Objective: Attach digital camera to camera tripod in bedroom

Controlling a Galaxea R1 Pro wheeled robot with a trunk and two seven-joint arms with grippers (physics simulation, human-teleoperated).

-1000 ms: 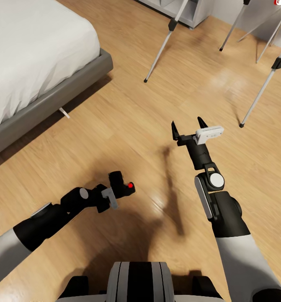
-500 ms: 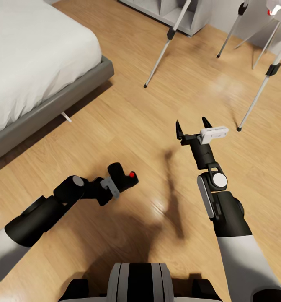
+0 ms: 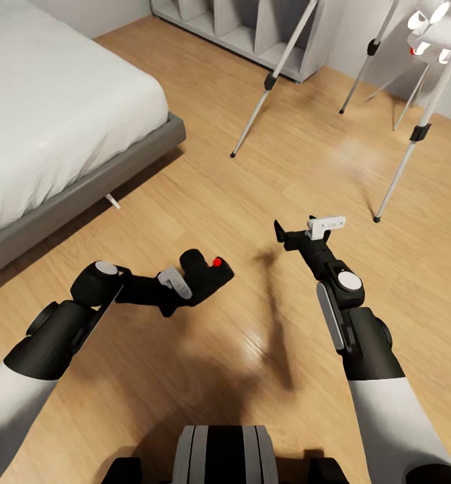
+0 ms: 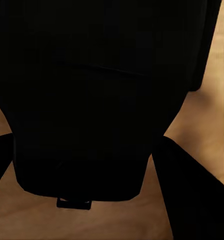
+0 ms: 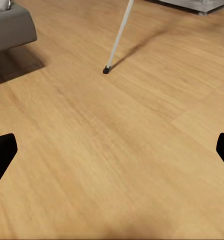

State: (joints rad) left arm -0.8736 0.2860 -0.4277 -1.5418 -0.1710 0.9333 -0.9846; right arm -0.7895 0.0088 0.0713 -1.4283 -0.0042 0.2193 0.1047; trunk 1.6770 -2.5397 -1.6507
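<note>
**Spotter:** Where's the digital camera (image 3: 205,275) relative to the camera tripod (image 3: 269,84)?

**Operator:** It's pinched in my left tool (image 3: 185,288), low over the wooden floor (image 3: 205,195), on the near side of the tripod and well apart from it. The tripod's silver legs stand ahead, next to the grey cubby shelf (image 3: 252,30); its head is out of frame.

**Spotter:** How does the camera look?

**Operator:** It's a small, chunky black body with a red dot on top. In my left wrist view it's a dark mass.

**Spotter:** And the right side?

**Operator:** My right tool (image 3: 294,232) is spread and empty, nearer the tripod. I judge the camera must travel forward and up.
</note>
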